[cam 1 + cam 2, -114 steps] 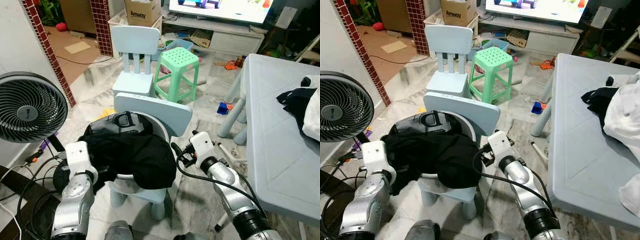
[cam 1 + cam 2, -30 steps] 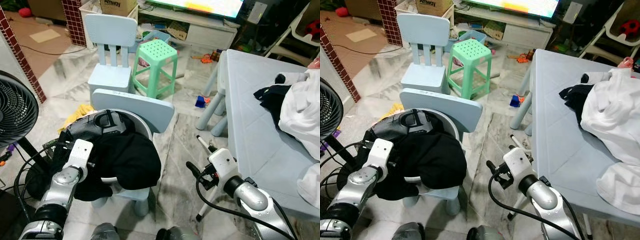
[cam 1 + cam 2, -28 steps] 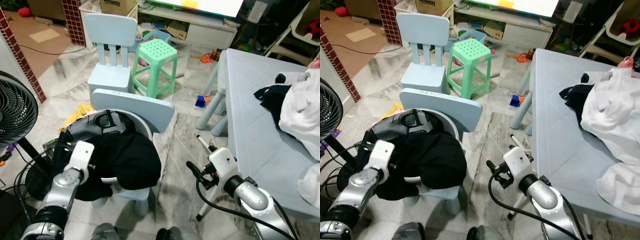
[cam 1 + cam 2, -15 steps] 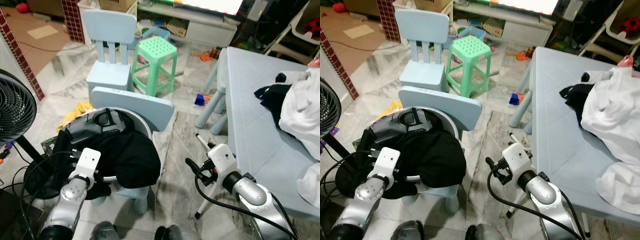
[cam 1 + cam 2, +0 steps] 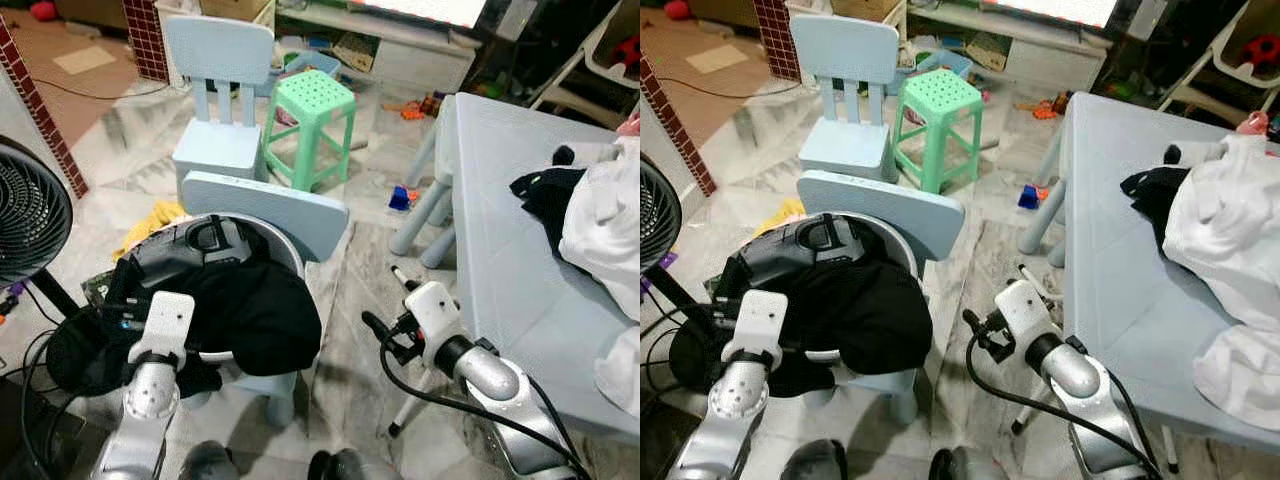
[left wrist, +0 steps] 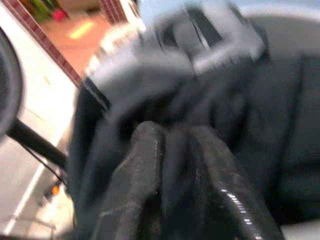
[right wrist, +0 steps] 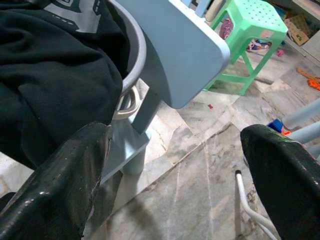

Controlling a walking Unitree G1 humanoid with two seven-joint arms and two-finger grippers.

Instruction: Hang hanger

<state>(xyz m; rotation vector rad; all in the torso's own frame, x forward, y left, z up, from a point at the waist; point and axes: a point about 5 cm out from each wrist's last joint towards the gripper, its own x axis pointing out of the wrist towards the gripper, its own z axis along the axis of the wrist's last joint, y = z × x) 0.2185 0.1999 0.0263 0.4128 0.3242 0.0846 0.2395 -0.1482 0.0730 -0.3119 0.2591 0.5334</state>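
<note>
A grey laundry basket [image 5: 291,262] stands on a small light-blue chair [image 5: 268,206], heaped with black garments [image 5: 255,312]. My left gripper [image 5: 116,319] lies in the cloth that spills off the basket's left side. In the left wrist view its fingers [image 6: 142,165] sit close together with dark cloth pinched between them. My right gripper [image 5: 383,338] hangs open above the marble floor, between the chair and the table, holding nothing. A thin white rod with a black tip [image 5: 404,283] lies on the floor by the table leg. I cannot make out a hanger for certain.
A black fan [image 5: 30,215] stands at the left over floor cables. Behind the basket are a second blue chair [image 5: 215,60] and a green stool [image 5: 310,100]. A light-blue table [image 5: 500,200] at right holds white and black clothes [image 5: 600,215]. Toys litter the far floor.
My right gripper, at the basket's edge 3.8 s ago, now hangs over the floor, drifting slightly left. The left arm sank lower beside the basket. The camera has turned right.
</note>
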